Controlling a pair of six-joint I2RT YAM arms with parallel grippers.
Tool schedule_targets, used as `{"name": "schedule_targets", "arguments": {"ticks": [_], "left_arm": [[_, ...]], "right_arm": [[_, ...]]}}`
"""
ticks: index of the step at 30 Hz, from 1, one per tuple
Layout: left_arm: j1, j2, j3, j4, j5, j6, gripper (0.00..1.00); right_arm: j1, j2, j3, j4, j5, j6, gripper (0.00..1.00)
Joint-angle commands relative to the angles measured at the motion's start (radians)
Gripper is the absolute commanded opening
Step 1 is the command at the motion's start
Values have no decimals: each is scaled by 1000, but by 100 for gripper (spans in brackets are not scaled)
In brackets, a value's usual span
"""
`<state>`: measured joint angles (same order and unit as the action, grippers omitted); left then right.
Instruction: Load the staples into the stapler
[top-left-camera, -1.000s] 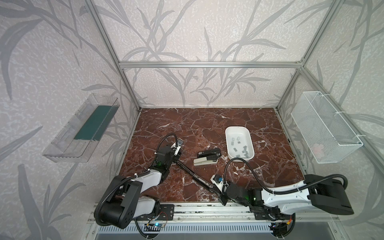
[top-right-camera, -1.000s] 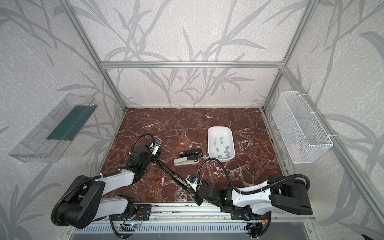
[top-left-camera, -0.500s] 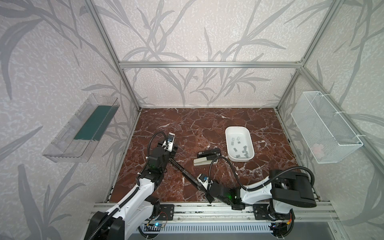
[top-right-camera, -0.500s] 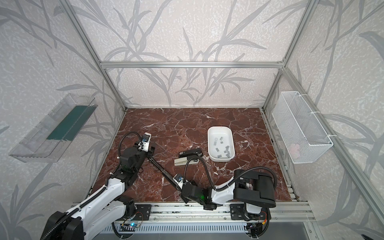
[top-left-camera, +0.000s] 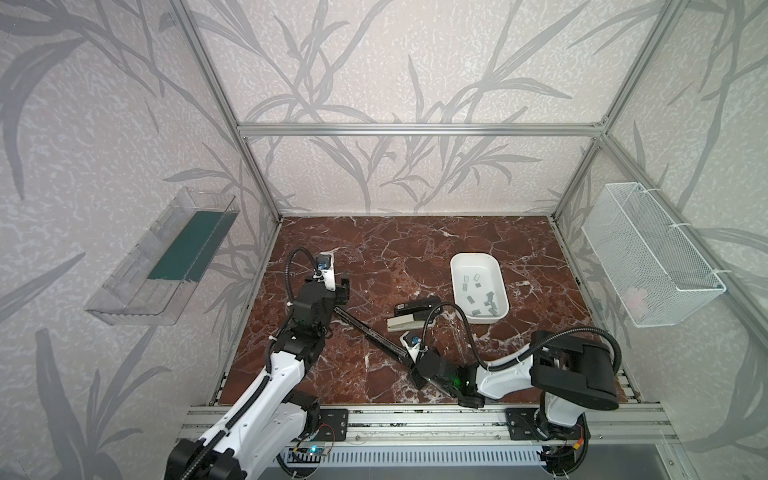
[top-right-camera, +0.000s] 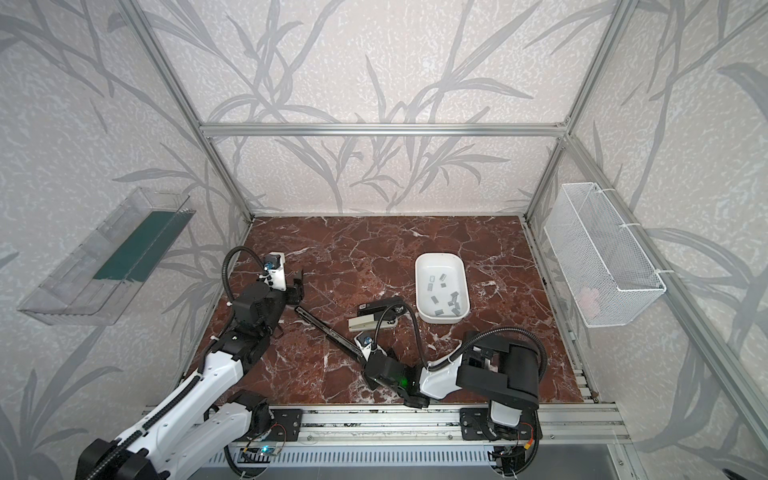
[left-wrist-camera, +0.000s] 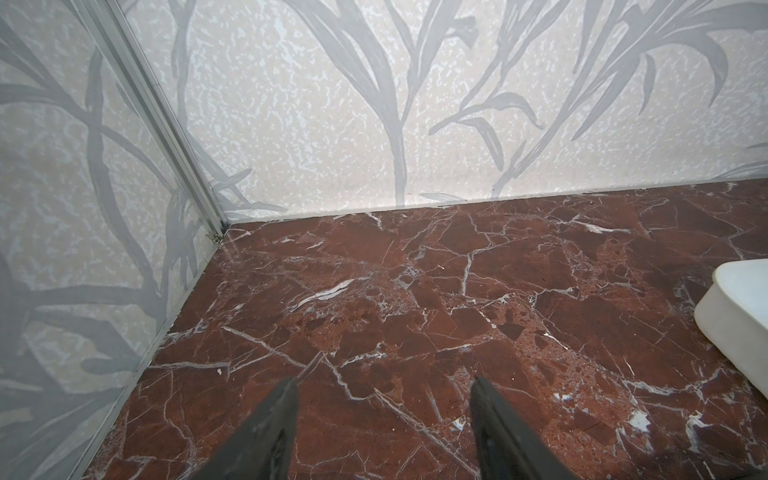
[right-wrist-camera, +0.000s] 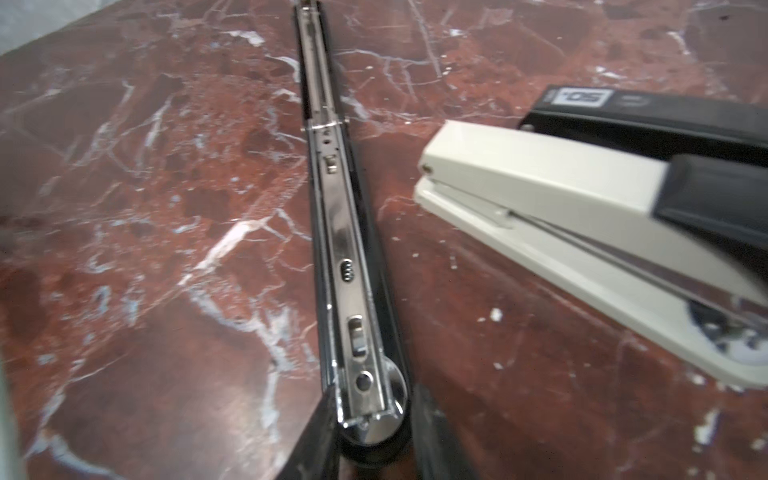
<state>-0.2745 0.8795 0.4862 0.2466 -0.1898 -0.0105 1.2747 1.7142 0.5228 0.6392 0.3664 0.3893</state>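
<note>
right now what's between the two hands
The long black opened stapler, in both top views: one end at the right hand, the other just short of the left hand.

Opened stapler (top-left-camera: 372, 333) flat, diagonal, front-centre; two closed staplers (top-left-camera: 405, 323) just right of it; staples (top-left-camera: 471, 297) inside tray (top-left-camera: 474, 255), further right and behind.

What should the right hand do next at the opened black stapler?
Probably lift the right hand off the open stapler and reach into the white tray for a strip: the stapler lies flat open, the staples sit in that tray on this arm's side, and the left hand is open, off it.
</note>
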Motion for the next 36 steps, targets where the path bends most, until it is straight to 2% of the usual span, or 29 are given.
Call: {"name": "schedule_targets", "arguments": {"ticks": [1, 8, 10, 11, 14, 17, 22, 29, 36], "left_arm": [[0, -2, 35, 6, -5, -27, 68], [1, 10, 46, 51, 26, 14, 67], [1, 18, 48, 68, 17, 26, 66], [1, 21, 53, 72, 8, 30, 65], [0, 23, 73, 62, 4, 32, 63], [1, 15, 73, 60, 2, 27, 61], [0, 3, 45, 79, -1, 23, 60], [-1, 33, 62, 93, 23, 6, 58], [-2, 59, 83, 85, 15, 5, 55]], "right_arm": [[-4, -38, 37, -65, -12, -20, 41], [-4, 53, 131, -54, -211, -121, 55], [-4, 70, 150, -55, -238, -139, 56], [-3, 77, 161, -60, -247, -143, 56], [-3, 108, 215, -119, -271, -153, 45], [-3, 153, 276, -195, -238, -130, 39], [-5, 228, 346, -222, -126, -67, 27], [-3, 336, 536, -449, -48, 18, 11], [-3, 331, 555, -534, 66, 70, 11]]}}
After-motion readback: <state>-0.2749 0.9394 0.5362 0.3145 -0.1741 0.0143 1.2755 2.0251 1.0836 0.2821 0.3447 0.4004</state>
